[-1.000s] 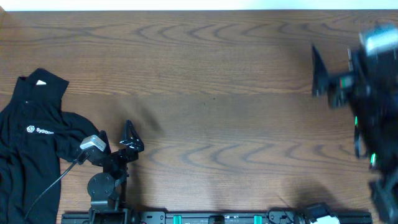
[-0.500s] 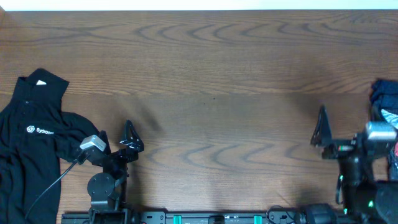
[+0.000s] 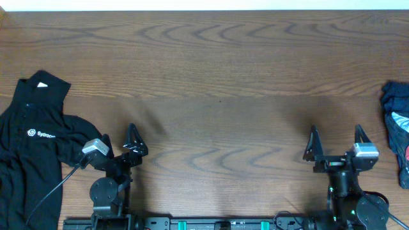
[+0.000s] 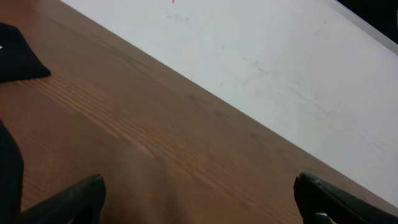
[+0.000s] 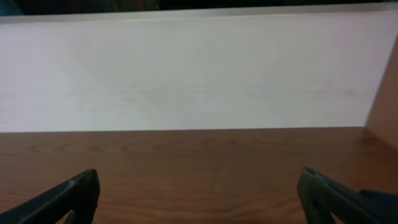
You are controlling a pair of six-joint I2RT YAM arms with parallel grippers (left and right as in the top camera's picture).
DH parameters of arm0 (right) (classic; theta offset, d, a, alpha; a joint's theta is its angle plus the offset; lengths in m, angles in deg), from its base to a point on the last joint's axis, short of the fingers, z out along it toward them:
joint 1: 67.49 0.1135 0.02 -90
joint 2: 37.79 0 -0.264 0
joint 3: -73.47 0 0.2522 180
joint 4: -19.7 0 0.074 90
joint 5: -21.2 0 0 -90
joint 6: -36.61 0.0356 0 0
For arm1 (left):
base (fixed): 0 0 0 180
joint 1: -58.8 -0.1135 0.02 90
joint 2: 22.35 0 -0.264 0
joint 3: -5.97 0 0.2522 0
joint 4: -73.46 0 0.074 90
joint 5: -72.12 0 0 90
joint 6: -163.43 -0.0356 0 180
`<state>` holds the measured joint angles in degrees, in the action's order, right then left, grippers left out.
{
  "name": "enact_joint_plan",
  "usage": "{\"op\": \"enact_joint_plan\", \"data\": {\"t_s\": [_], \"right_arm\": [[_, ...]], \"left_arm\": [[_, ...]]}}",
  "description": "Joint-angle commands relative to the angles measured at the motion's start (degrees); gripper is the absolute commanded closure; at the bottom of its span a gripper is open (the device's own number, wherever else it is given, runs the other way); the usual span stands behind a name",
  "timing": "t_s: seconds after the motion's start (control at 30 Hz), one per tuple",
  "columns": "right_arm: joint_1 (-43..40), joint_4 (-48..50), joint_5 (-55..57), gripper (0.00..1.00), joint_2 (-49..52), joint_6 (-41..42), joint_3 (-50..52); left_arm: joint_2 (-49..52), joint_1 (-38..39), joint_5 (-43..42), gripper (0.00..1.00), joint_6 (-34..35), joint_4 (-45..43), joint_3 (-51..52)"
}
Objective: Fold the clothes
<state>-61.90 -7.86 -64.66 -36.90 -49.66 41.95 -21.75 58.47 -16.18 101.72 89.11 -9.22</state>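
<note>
Overhead, the black shirt [image 3: 32,147] is lying at the table's [image 3: 211,57] left end, running off frame, and a crumpled garment [image 3: 397,131] at the right edge is only partly showing; the left gripper [image 3: 119,137] and right gripper [image 3: 337,135] are standing wide open, holding nothing. From the left wrist, a shirt corner is peeking in, clear of the fingers [image 4: 71,202]; from the right wrist, fingertips [image 5: 71,198] are showing over the table, with a bit of dark blue cloth behind the right one.

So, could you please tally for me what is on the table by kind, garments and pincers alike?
black collared shirt: 1
dark blue and red cloth bundle at the right edge: 1 (how many pieces it holds cannot be told)
open pincers: 2, the left pincer and the right pincer
Total: 4
</note>
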Motion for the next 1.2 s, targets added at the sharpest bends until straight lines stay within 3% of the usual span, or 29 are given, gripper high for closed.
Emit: {"op": "enact_joint_plan", "data": {"t_s": [0.0,0.47,1.17], "right_arm": [[0.8,1.7,-1.6,0.01,-0.6,2.4,2.1],[1.8,5.8,-4.7,0.01,-0.6,0.3,11.4],[-1.2,7.9,-7.6,0.01,-0.6,-0.8,16.6]], "left_arm": [[-0.4,-0.2,0.7,0.02,-0.6,2.1,1.2],[-0.4,-0.2,0.7,0.02,-0.6,2.1,1.2],[-0.4,-0.2,0.7,0.02,-0.6,2.1,1.2]]}}
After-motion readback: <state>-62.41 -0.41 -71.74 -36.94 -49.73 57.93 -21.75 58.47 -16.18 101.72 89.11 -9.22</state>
